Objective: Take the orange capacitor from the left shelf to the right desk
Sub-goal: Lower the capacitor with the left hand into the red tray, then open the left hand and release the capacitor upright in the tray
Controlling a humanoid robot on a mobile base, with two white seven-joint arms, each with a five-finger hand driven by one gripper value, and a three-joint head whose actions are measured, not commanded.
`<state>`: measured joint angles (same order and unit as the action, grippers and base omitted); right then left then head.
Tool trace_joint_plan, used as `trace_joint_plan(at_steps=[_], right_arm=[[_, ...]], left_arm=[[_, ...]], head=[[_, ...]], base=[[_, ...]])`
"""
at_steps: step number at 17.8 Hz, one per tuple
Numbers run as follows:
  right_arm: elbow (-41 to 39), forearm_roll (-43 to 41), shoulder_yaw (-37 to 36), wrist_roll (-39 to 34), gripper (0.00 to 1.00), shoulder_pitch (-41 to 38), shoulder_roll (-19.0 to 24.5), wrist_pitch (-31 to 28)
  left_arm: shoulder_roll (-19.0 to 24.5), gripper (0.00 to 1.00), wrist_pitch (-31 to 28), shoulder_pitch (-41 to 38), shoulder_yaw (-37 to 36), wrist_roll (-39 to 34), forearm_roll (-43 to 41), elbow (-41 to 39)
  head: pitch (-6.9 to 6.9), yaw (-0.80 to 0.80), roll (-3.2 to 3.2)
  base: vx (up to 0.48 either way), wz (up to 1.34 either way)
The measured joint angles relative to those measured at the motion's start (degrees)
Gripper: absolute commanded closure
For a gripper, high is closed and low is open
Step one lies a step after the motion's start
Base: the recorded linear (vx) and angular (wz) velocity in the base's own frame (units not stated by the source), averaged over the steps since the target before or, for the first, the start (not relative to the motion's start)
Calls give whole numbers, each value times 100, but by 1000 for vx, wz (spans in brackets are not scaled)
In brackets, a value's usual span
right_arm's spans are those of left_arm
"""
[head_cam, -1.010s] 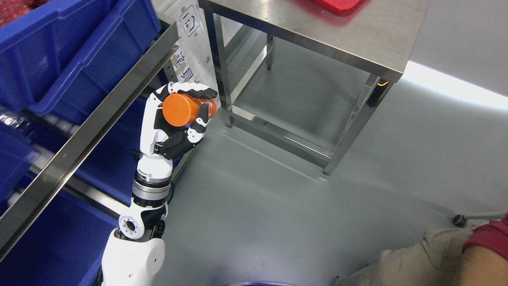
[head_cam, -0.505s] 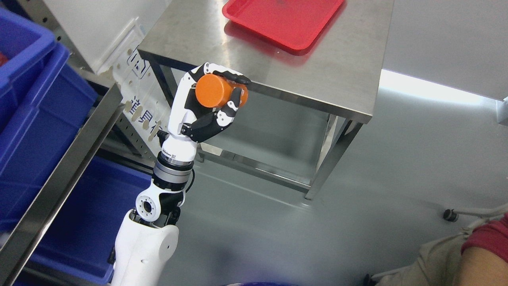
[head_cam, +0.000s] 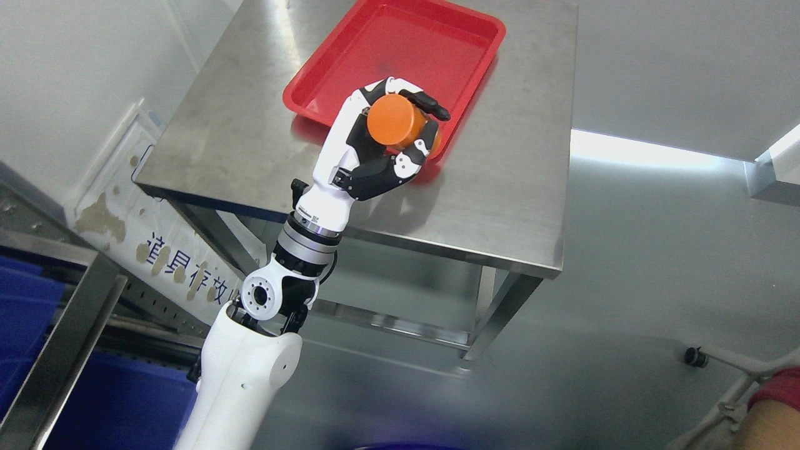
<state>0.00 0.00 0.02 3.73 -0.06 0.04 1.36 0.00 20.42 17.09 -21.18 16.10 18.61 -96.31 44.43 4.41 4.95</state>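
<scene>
My left hand (head_cam: pixel 400 134) is shut on the orange capacitor (head_cam: pixel 390 120), a short orange cylinder lying on its side with its flat end facing me. The hand is raised over the steel desk (head_cam: pixel 237 125), in front of the near right edge of the red tray (head_cam: pixel 406 50) that rests on it. The arm rises from the lower left. The shelf frame (head_cam: pixel 62 344) with blue bins (head_cam: pixel 125 400) stands at the bottom left. The right arm does not show.
A white perforated panel with printed signs (head_cam: pixel 162 256) leans between shelf and desk. A person's sleeve and arm (head_cam: pixel 775 412) show at the bottom right corner, beside a caster wheel (head_cam: pixel 690 356). Grey floor lies to the right of the desk.
The whole picture has shifted as the camera turned right: the shelf has slid off to the left and the desk and tray have come to the middle. The hand still holds the capacitor, now over the desk.
</scene>
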Motion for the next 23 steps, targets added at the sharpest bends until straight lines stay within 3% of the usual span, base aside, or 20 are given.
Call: trace_joint_plan(at_steps=[9, 19, 23], right_arm=[[0, 0, 0, 1, 0, 11, -1, 0], [-1, 0, -2, 1, 0, 9, -5, 26], [-1, 0, -2, 1, 0, 7, -6, 14]], left_arm=[[0, 94, -1190, 1299, -233, -183, -302, 795], [0, 90, -1269, 2041, -277, -457, -613, 2563], [-1, 80, -1243, 2157, -216, -471, -633, 3096]], head=[[1, 0, 0], [1, 0, 0], [2, 0, 0]], base=[[176, -70], [20, 19], [0, 0]])
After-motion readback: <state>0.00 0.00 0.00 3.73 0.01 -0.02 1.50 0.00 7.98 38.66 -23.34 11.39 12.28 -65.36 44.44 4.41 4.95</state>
